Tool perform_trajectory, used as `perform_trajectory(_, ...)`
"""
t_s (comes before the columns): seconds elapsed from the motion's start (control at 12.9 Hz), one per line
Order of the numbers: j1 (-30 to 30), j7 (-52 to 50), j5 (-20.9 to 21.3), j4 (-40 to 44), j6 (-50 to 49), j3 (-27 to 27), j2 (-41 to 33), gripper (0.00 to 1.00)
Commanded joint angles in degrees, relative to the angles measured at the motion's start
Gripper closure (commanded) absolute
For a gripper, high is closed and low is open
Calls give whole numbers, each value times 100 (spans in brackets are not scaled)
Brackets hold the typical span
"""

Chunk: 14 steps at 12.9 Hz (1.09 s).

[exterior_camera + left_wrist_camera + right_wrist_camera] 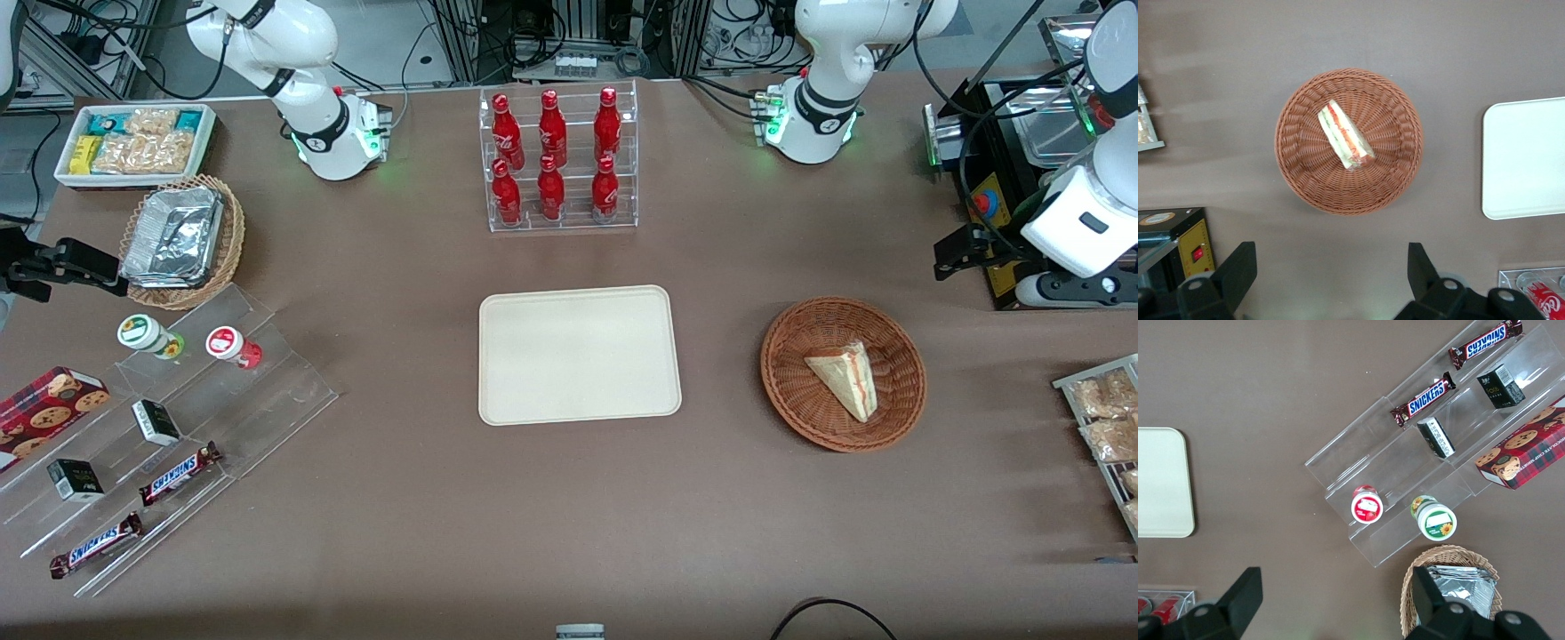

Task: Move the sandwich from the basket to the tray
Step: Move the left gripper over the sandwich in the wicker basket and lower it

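Note:
The sandwich (pixel 845 379) is a pale bread wedge with pink, orange and green filling, lying in the round reddish-brown wicker basket (pixel 791 396). The cream tray (pixel 578 356) lies flat at the table's middle, beside the basket, with nothing on it. My left gripper (pixel 949 254) hangs open and empty above the table, farther from the front camera than the basket and toward the working arm's end. The left wrist view shows the open gripper (pixel 1331 267), the sandwich (pixel 1345 135), the basket (pixel 1298 170) and an edge of the tray (pixel 1525 160).
A clear rack of red bottles (pixel 558 160) stands farther back than the tray. Black equipment (pixel 991 169) and a rack of snack packets (pixel 1102 418) sit at the working arm's end. A stepped acrylic stand (pixel 178 418), tan foil basket (pixel 182 240) and white bin (pixel 133 142) sit at the parked arm's end.

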Motion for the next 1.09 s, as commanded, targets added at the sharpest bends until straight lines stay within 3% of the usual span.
perform_trajectory(0.0, -7, 118, -74, 133, -15, 7, 74, 0)
perform_trajectory(0.31, -24, 49, 48, 63, 3, 16, 205, 0)
perform_trajectory(0.54, -42, -153, 75, -576, 589, 25, 198, 0)
perform_trajectory(1.01, -191, -2375, 84, -2010, 2242, 16, 13, 0)
